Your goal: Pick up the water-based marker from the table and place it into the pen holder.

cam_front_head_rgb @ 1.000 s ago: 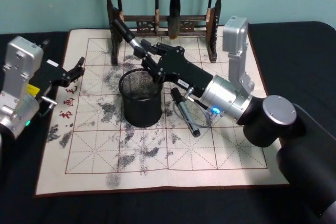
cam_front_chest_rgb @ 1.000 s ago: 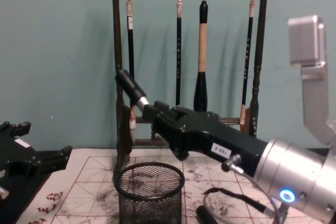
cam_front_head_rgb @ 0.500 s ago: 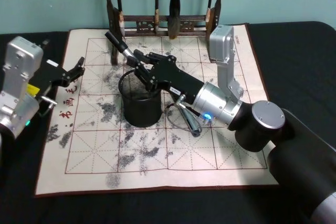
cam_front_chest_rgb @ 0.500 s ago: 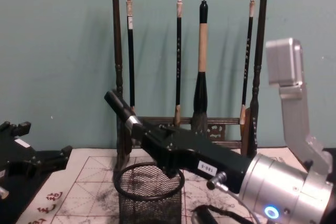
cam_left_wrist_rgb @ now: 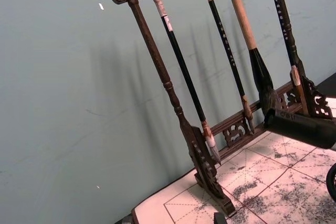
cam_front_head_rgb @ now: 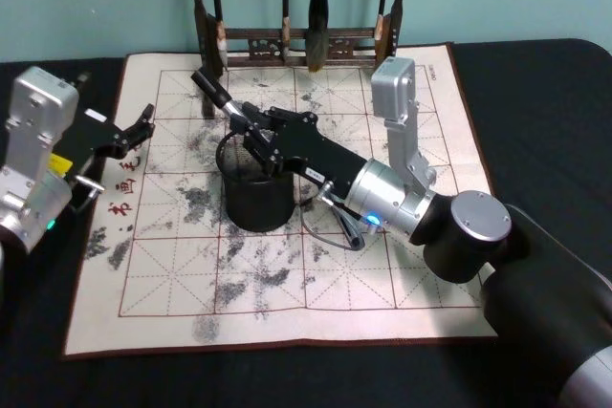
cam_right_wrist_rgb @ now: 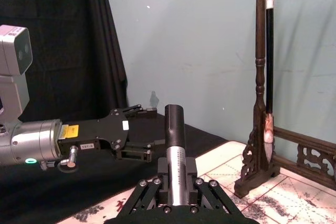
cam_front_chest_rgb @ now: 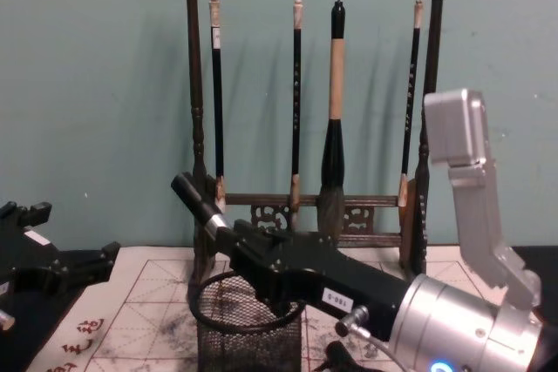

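Placing step. R gripper (cam_front_head_rgb: 241, 121) clamped on marker (cam_front_head_rgb: 212, 88), tilted twd 10 o'clock over pen holder (cam_front_head_rgb: 256, 203). Next: upend, lower, release. L gripper (cam_front_head_rgb: 139, 128) parked 9 o'clock, jaws apart.

Black right pincer (cam_front_head_rgb: 247, 125) meets silver wrist (cam_front_head_rgb: 387, 200) bearing blue light (cam_front_head_rgb: 369, 222).

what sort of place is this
Probably a calligraphy desk staged for robot trials: a wooden brush rack hung with brushes, an ink-blotted gridded practice mat, and a mesh pen holder, above which the right pincer holds a marker; the left pincer is at the mat's left edge.
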